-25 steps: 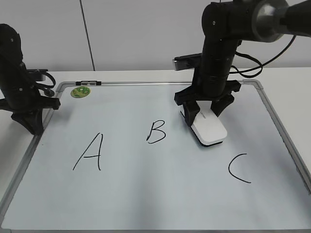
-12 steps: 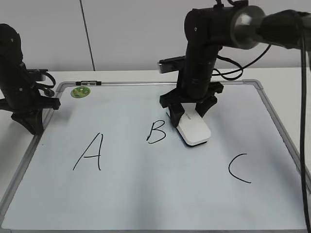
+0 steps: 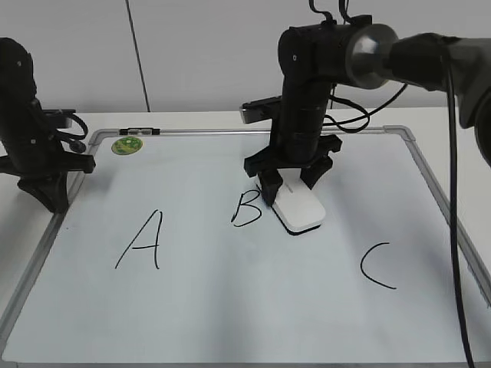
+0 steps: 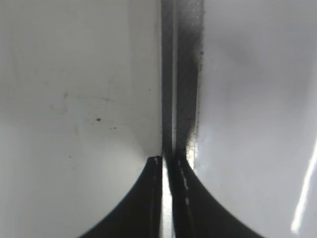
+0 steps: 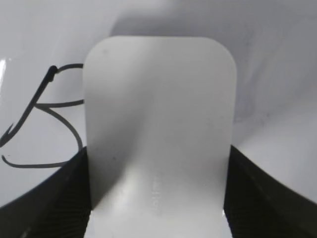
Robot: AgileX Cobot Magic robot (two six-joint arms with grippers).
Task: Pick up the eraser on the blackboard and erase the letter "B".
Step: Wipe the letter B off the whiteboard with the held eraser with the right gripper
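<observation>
A: We are pinching the eraser [image 3: 298, 208] between the right gripper [image 3: 291, 186] fingers, flat on the blackboard [image 3: 230, 307], its edge touching the letter "B" [image 3: 247, 208].

B: The left gripper [image 4: 167, 166] is idling with fingers pressed together at the frame. We are risking smearing only half the letter if the eraser tilts or lifts.

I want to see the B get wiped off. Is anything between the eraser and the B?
No, nothing visible. The right gripper holds the eraser just right of the B, with only bare board between them.
</observation>
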